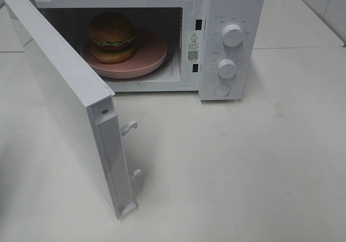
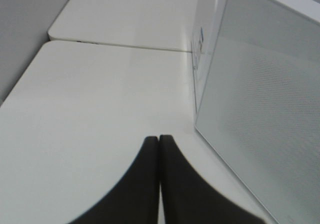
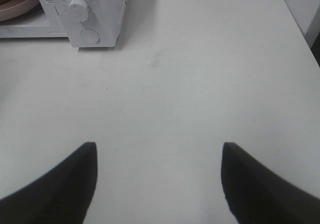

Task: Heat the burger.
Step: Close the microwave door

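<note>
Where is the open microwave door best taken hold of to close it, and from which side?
Probably the free edge of the door, between the latch hooks, approached from the front: the slab is thin there, stands upright, and no handle shows.

At the left gripper [image 2: 159, 137]: shut, dark fingers [image 2: 147, 179] pressed flat together, empty. At the right gripper [image 3: 158, 145]: spread wide, dark fingers [image 3: 75, 179] well apart, empty. Both angled down toward the desk [image 2: 90, 109], seen only from the wrists.
</note>
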Robot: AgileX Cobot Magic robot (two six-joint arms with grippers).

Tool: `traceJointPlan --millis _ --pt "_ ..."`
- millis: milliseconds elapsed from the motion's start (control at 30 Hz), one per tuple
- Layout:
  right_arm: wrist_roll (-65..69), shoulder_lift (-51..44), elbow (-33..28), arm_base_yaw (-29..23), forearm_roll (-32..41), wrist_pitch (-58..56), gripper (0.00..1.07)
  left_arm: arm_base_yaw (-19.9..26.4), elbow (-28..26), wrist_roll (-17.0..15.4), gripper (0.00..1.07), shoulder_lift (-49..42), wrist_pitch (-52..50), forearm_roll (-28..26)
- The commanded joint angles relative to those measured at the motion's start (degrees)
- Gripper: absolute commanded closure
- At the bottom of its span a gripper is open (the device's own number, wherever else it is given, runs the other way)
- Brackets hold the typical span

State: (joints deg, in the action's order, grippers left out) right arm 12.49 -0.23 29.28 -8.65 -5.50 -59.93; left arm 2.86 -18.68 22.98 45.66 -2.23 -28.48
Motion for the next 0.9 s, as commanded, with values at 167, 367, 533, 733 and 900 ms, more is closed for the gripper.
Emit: traceJointPlan --millis 167,367,533,733,900 --pt "-0.52 -1.49 -0.06 0.46 0.06 0.23 0.39 -0.06 4.47 -4.35 1.07 0.74 -10.83 0.80" --pt "-0.52 -1.49 -0.06 0.46 0.06 0.23 0.39 -0.40 4.98 -11.86 1.07 3.27 -14.73 10.08" --pt "-0.52 -1.49 -0.06 0.46 0.06 0.23 0.39 -4.53 4.98 -19.48 1.07 9.05 -21.77 21.54" --pt "-0.52 -1.49 -0.06 0.46 0.06 0.23 0.39 -8.65 4.98 -24.35 1.07 16.04 -29.97 29.68" --pt "-0.52 -1.49 -0.06 0.46 0.06 0.23 0.39 -11.75 4.98 -26.30 1.07 25.04 -38.96 35.70"
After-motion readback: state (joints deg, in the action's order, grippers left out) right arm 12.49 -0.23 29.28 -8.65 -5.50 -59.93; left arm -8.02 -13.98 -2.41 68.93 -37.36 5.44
